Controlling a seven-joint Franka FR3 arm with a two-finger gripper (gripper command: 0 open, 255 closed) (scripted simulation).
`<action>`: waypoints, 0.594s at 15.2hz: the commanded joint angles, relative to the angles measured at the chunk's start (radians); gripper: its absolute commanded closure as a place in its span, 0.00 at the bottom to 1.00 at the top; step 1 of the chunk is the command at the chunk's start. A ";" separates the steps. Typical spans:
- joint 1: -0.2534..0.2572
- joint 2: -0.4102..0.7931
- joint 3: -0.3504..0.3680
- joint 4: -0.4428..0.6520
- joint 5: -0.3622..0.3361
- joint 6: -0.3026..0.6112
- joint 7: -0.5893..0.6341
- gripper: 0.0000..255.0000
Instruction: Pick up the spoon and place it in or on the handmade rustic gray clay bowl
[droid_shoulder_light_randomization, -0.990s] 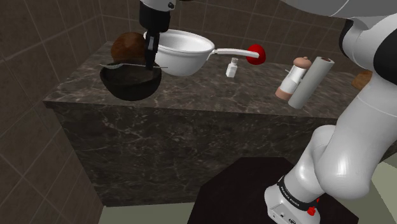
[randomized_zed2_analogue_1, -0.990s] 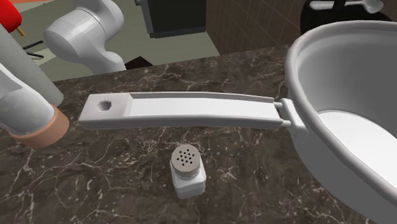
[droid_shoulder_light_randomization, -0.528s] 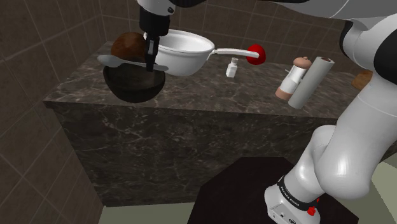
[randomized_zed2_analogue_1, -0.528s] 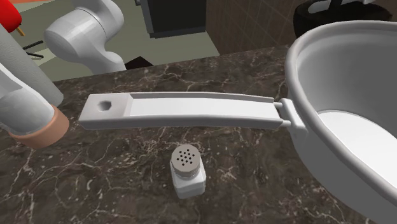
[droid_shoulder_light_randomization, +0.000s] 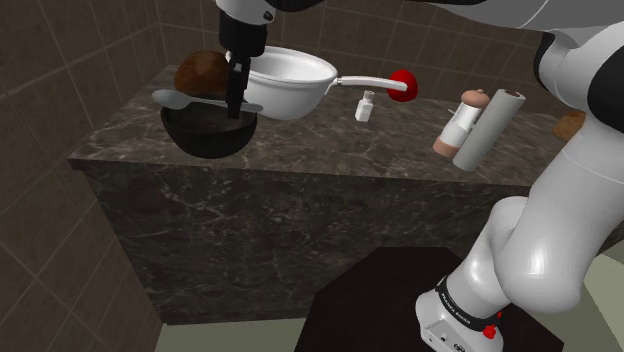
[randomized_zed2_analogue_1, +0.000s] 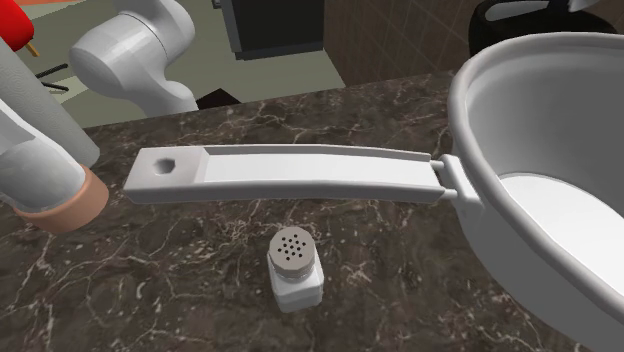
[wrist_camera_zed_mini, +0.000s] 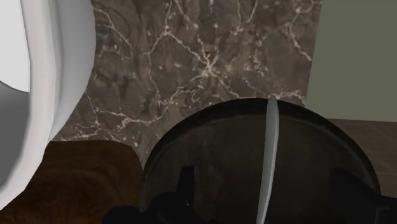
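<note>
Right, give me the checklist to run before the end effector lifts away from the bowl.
1. Spoon lies over the dark bowl: ok.
2. End effector fingers apart, neither touching the spoon, in the wrist view: ok.
3. Spoon resting on the rim, not hanging above it: cannot tell.
4. Spoon balanced, with one end jutting past the rim: cannot tell.
5. White pan apart from the bowl: ok.

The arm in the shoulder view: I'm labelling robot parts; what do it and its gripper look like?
The arm is glossy white, with rounded segments and dark joints; a dark band with a red spot rings its base. The gripper is all black and two-fingered.
</note>
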 joint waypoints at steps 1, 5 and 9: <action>0.001 -0.002 0.001 0.031 0.001 -0.033 -0.001 0.00; 0.005 0.001 0.004 0.128 0.000 -0.128 -0.002 0.00; 0.005 0.001 0.004 0.128 0.000 -0.128 -0.002 0.00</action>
